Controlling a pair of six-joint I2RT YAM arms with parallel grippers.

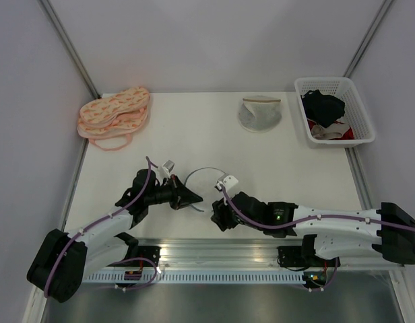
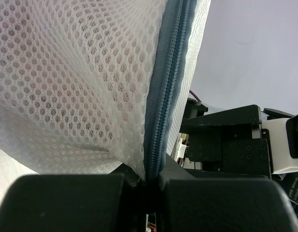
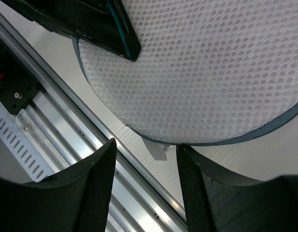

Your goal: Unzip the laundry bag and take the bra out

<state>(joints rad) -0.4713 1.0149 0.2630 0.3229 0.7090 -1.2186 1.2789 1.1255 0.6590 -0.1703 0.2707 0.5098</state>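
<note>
The laundry bag [image 1: 206,183], white mesh with a thin dark hoop rim, is held up above the table between my two grippers. My left gripper [image 1: 196,197] is shut on its rim. In the left wrist view the jaws [image 2: 149,182] pinch the blue-grey zipper [image 2: 163,96] that runs up the mesh [image 2: 76,72]. My right gripper [image 1: 216,216] is open at the bag's near edge. In the right wrist view its fingers [image 3: 146,147] stand either side of a small white tab [image 3: 156,150] under the bag's rim [image 3: 202,72], touching nothing. The bra is hidden.
A stack of peach-orange patterned bras [image 1: 114,114] lies at the back left. A greyer round mesh bag with a beige band [image 1: 259,113] sits at the back middle. A white basket [image 1: 356,128] with dark and red clothes stands at the back right. An aluminium rail [image 1: 214,250] runs along the near edge.
</note>
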